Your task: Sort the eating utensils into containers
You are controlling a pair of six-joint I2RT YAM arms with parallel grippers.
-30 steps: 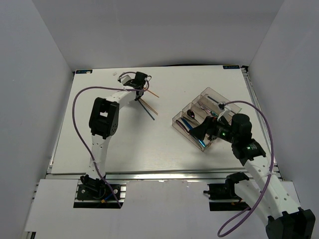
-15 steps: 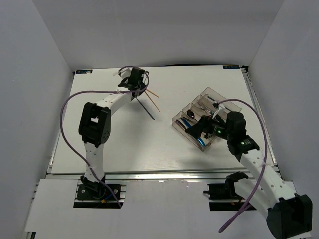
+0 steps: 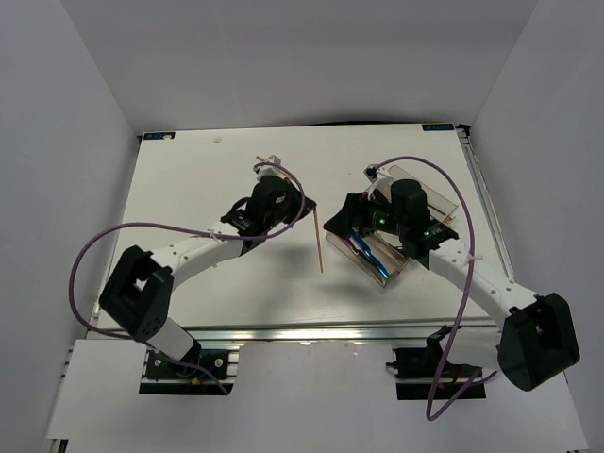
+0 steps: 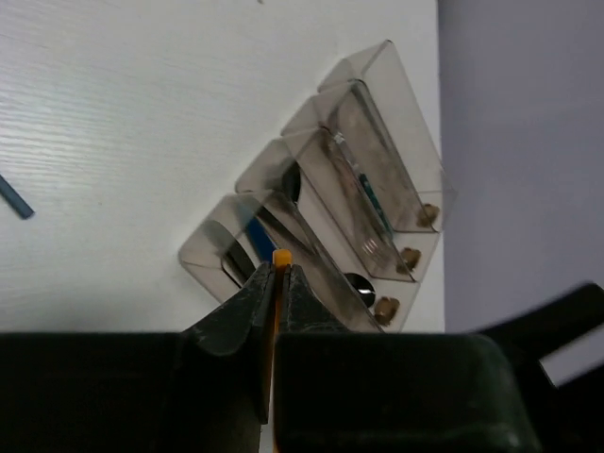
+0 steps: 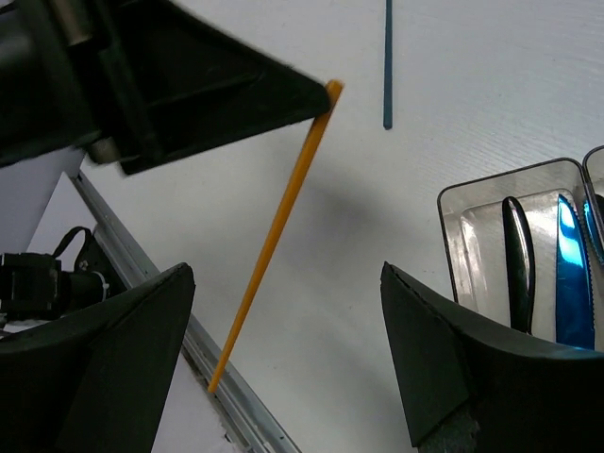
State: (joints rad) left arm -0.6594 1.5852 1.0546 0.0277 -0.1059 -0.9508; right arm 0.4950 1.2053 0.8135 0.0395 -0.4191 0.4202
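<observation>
My left gripper [image 3: 304,205] [image 4: 280,274] is shut on an orange chopstick [image 3: 317,245] [image 5: 283,208]. The chopstick hangs slanted above the table, its lower end toward the near edge. Its top end pokes out between the jaws in the left wrist view. My right gripper [image 3: 347,215] [image 5: 286,271] is open beside it, with the chopstick's lower part crossing near its left finger without touching. The clear divided tray [image 3: 442,195] [image 4: 406,113] [image 5: 453,203] lies at centre right. It holds a blue knife [image 3: 370,260] [image 5: 569,274] and a black-handled utensil [image 5: 517,264].
A slim blue stick [image 5: 388,66] [image 4: 14,198] lies flat on the white table beyond the chopstick. An orange tip [image 3: 260,158] shows past the left arm. The metal rail of the near table edge [image 5: 236,396] runs under the chopstick's lower end.
The left arm swung to the middle of the table, carrying the orange chopstick. The right arm moved left across the tray to meet it.
</observation>
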